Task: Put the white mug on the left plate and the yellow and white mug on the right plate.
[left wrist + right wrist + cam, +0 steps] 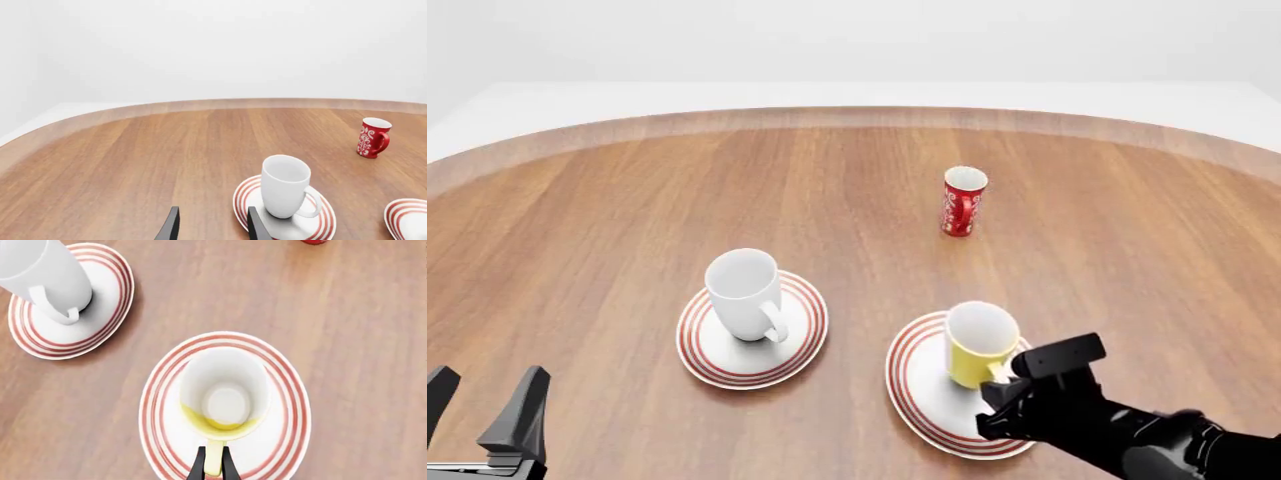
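The white mug [745, 292] stands upright on the left plate [714, 360], handle toward the arms' side; the left wrist view shows the same mug [285, 185] on its plate [247, 192]. My left gripper [481, 405] is open near the front left edge, well short of that plate, with nothing between its fingers [171, 226]. On the right plate [914, 390] sits the yellow and white mug [978, 345]. My right gripper [213, 467] is shut on the mug's yellow handle, one finger on each side. The arm covers those fingertips in the front view.
A slim red cup with white markings [964, 202] stands alone farther back, right of centre, also as the red cup [372, 137] in the left wrist view. The round wooden table [587, 220] ends in a curved far edge against a white background.
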Action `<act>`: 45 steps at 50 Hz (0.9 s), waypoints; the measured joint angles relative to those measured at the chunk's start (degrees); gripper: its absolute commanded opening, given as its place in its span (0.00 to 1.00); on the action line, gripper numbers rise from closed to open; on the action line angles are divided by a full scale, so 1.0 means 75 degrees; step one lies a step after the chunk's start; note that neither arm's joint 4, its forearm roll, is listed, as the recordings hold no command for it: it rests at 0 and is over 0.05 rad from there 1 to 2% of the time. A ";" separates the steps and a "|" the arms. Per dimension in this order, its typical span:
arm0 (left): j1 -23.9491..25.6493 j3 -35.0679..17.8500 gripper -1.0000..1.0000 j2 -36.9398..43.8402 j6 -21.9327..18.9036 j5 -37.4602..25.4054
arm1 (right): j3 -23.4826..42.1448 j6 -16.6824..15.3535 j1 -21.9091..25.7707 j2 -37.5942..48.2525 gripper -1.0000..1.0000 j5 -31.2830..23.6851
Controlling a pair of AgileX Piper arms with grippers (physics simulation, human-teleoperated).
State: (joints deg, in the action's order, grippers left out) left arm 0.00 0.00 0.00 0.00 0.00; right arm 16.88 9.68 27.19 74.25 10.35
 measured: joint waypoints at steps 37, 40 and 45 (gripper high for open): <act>0.0000 0.0000 1.00 0.0000 0.0000 0.0000 | -0.0127 0.0024 -0.0212 -0.0108 1.00 0.0039; 0.0000 0.0000 1.00 0.0000 0.0000 0.0000 | -0.0106 0.0016 -0.0228 -0.0263 1.00 -0.0095; 0.0000 0.0000 1.00 0.0000 0.0000 0.0000 | -0.0041 -0.0001 -0.0244 -0.0679 1.00 -0.0458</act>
State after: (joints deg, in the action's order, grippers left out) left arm 0.00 0.00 0.00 0.00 0.00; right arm 16.57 9.67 25.36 69.15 6.91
